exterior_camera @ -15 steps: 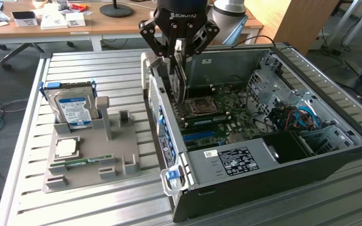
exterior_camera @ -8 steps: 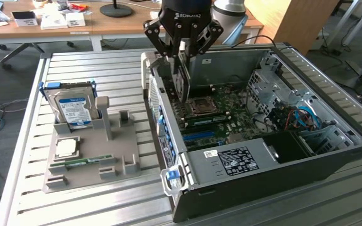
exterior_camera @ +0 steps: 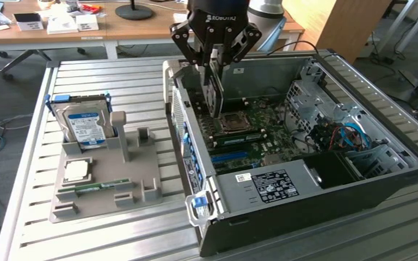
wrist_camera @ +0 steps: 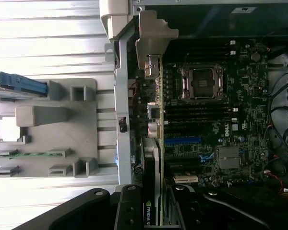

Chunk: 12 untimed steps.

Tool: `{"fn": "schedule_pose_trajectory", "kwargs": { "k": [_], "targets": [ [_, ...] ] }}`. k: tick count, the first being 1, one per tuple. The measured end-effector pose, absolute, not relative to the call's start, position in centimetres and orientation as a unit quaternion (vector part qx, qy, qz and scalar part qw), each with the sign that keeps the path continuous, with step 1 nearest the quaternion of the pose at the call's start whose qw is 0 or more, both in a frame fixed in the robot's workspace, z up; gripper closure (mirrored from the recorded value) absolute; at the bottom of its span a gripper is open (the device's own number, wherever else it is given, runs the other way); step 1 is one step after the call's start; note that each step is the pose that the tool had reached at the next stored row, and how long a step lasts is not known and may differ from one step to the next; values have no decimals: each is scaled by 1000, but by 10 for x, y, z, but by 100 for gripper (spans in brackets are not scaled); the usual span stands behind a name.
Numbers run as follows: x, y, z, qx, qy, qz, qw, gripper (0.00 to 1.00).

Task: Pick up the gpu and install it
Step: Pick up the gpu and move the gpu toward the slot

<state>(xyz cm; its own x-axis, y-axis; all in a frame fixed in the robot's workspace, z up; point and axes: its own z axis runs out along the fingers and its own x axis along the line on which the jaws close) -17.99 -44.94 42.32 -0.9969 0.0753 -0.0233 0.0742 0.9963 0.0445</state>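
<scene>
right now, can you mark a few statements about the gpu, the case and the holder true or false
1. The gripper grips the gpu, which hangs on edge at the open case. True.
2. The hard drive lies inside the case. False: it stands in the grey holder beside the case.
3. A green ram stick lies in the grey holder. True.
4. A side panel covers the case. False: the case is open, with the motherboard in view.
</scene>
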Motion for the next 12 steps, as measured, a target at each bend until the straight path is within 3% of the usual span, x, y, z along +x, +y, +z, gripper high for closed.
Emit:
{"fn": "schedule_pose_trajectory", "kwargs": {
  "k": [12],
  "targets": [
    [-161,-449,423,37,999,22,13,73]
  ]
}}
